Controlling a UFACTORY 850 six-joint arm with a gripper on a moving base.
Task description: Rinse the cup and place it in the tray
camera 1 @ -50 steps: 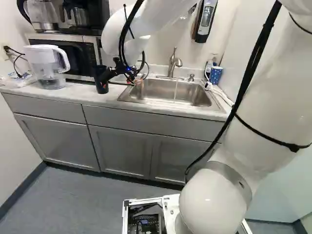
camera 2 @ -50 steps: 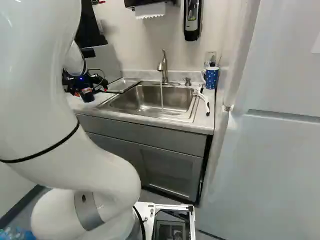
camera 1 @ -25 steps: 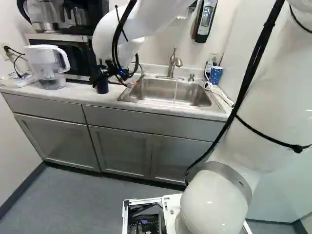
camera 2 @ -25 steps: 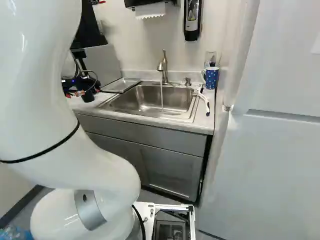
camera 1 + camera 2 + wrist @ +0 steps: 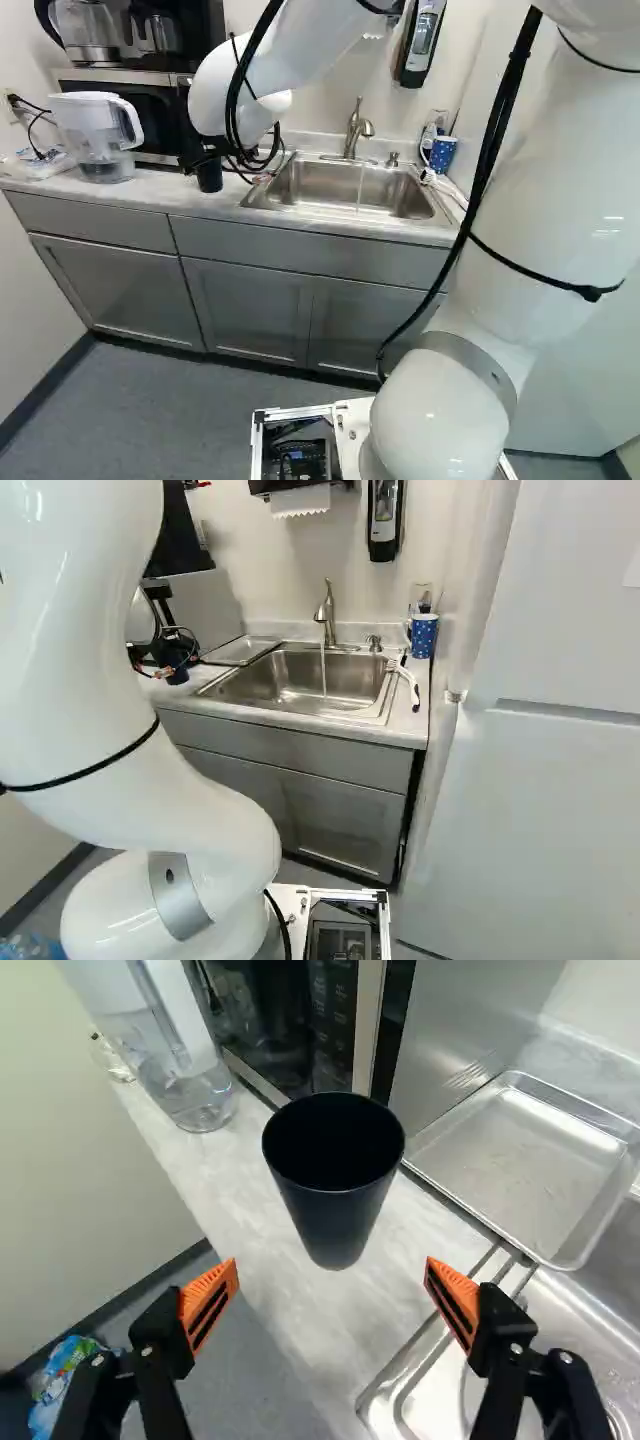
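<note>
On the worktop (image 5: 310, 1310), with the tool (image 5: 332, 1264) spread and released, find the cup (image 5: 335, 1222) upright at its twelve o'clock, tray (image 5: 520, 1165) at two, tap (image 5: 354, 130) running over the sink (image 5: 325, 182) at four, and judge grasping, rinsing and placing all left to do.

My rounded white arm (image 5: 560, 200) wore black cables (image 5: 497, 130) and a grey band (image 5: 472, 358); my black gripper (image 5: 203, 156) had ribbed orange pads (image 5: 207, 1292).
</note>
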